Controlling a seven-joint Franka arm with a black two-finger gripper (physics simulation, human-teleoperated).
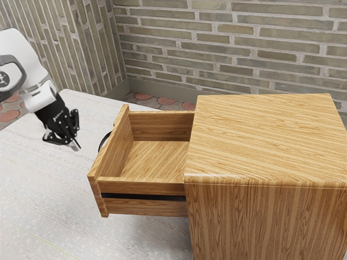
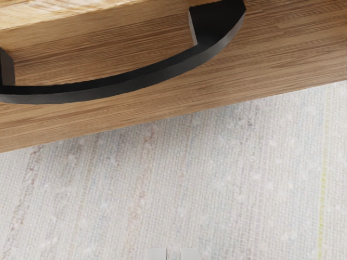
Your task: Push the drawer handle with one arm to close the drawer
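In the exterior view my black gripper hangs over the table on the handle side of the drawer, its fingers together and holding nothing. The wooden drawer stands pulled out of the cabinet, with its interior showing. On the drawer's front is the curved black handle, a short gap away from the gripper. The wrist view has the arched handle across the wooden drawer front, and the pale fingertips of the gripper close side by side, apart from the handle.
The wooden cabinet fills the exterior view's right side. A whitish table surface extends below the arm and around the drawer. Brick walls rise behind, above a reddish stone floor.
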